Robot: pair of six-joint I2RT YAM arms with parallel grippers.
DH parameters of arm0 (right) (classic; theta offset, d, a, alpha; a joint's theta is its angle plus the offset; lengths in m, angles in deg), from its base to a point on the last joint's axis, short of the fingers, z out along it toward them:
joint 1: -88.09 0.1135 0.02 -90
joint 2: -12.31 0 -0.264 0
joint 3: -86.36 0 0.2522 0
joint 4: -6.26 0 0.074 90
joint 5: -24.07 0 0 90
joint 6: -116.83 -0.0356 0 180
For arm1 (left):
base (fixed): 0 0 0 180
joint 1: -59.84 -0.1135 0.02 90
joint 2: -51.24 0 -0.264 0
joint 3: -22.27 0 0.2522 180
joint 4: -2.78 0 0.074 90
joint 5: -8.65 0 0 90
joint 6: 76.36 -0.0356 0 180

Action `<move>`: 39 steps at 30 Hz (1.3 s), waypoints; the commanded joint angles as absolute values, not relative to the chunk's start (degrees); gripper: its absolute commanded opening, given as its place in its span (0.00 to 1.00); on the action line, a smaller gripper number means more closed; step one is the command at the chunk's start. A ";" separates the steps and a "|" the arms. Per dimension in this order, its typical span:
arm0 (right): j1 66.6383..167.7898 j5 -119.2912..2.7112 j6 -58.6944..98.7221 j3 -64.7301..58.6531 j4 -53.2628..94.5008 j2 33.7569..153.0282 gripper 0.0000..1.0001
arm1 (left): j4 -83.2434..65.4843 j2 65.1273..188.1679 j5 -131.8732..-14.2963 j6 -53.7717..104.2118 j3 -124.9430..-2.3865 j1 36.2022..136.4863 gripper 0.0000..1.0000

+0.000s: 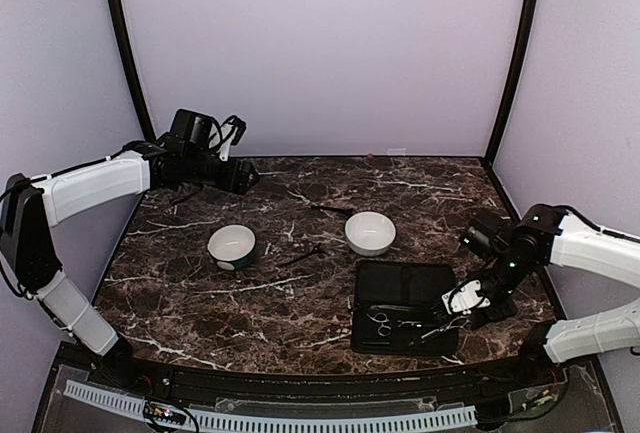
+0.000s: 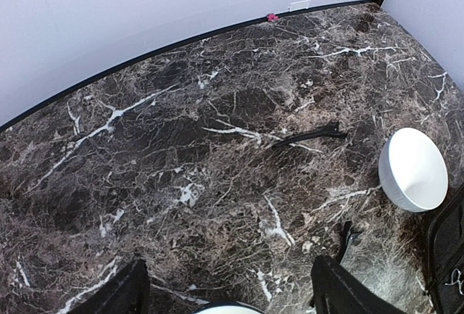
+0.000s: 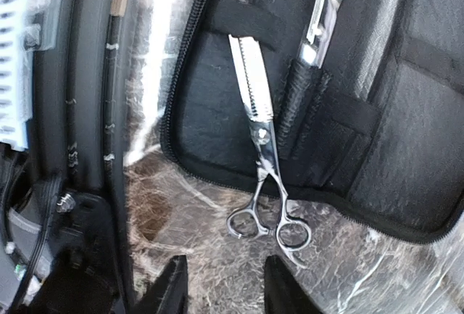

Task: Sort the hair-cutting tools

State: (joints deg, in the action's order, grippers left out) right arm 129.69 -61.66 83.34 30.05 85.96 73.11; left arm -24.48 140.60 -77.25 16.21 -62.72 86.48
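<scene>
Scissors [image 3: 264,147] silvery, toothed, ring-handled | left end effector [image 2: 232,292] released | right end effector [image 3: 228,288] released

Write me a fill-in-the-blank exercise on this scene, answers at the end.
1. There are ___ white bowls on the table.
2. The scissors have their ring ___ resting on the table and their blades on the black case.
3. The left hand is open and holds ___.
4. The black case lies ___, not zipped shut.
Missing words: two; handles; nothing; open.
</scene>
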 commanded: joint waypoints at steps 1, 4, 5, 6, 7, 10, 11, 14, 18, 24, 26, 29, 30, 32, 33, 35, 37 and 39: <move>129.05 -56.84 85.31 22.95 92.40 74.81 0.39 | -25.27 139.96 -75.31 17.02 -64.37 86.80 0.81; 126.04 -57.59 86.49 20.36 90.41 76.96 0.38 | -25.32 140.00 -73.84 17.89 -64.52 86.79 0.85; 124.69 -57.78 86.98 20.07 89.95 78.09 0.37 | -25.32 139.93 -73.57 18.06 -64.60 86.88 0.86; 123.06 -57.84 88.09 19.95 89.60 79.39 0.37 | -25.35 139.78 -73.41 18.19 -64.58 86.91 0.86; 121.54 -57.77 88.84 20.09 89.19 80.66 0.36 | -25.34 139.63 -73.23 18.29 -64.62 86.94 0.86; 118.62 -58.37 90.19 21.15 87.04 83.93 0.36 | -25.27 139.21 -73.23 18.70 -64.53 87.15 0.85; 117.94 -58.54 90.60 21.46 86.33 84.80 0.38 | -25.44 139.29 -72.84 18.89 -64.58 87.30 0.84; 116.62 -59.62 91.75 23.11 83.30 86.37 0.49 | -26.15 139.88 -71.28 18.55 -65.10 88.12 0.83; 115.97 -60.30 92.59 25.75 80.73 87.79 0.51 | -26.32 140.62 -71.88 17.38 -65.06 90.00 0.83; 116.03 -64.37 93.73 32.64 74.28 87.15 0.51 | -26.75 141.06 -73.47 16.51 -65.15 92.17 0.83; 115.98 -65.09 93.61 34.04 72.33 86.94 0.52 | -26.81 141.19 -74.33 16.18 -65.01 92.78 0.84; 116.05 -64.24 92.45 34.62 70.81 87.44 0.51 | -26.89 141.45 -74.61 15.99 -65.14 93.44 0.84; 116.11 -63.59 91.90 34.52 70.75 87.64 0.50 | -26.89 141.55 -74.62 15.93 -65.12 93.52 0.84; 116.28 -62.40 90.81 34.29 70.74 88.17 0.48 | -26.89 141.69 -74.57 15.93 -65.09 93.74 0.84; 116.36 -61.93 90.35 34.23 70.74 88.31 0.46 | -26.98 141.83 -74.62 15.93 -65.13 93.81 0.84; 116.61 -61.36 88.70 34.27 70.38 88.65 0.42 | -26.98 142.00 -74.74 15.85 -65.14 93.98 0.84; 116.97 -59.79 87.46 34.05 70.92 89.29 0.36 | -26.99 142.09 -74.84 15.77 -65.13 94.23 0.84; 117.74 -58.77 86.28 33.75 71.82 89.83 0.32 | -27.06 142.20 -75.02 15.68 -65.14 94.42 0.84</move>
State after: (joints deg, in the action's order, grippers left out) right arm 116.67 -62.10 89.50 34.29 71.79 88.56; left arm -26.08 142.11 -74.36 16.75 -63.74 93.89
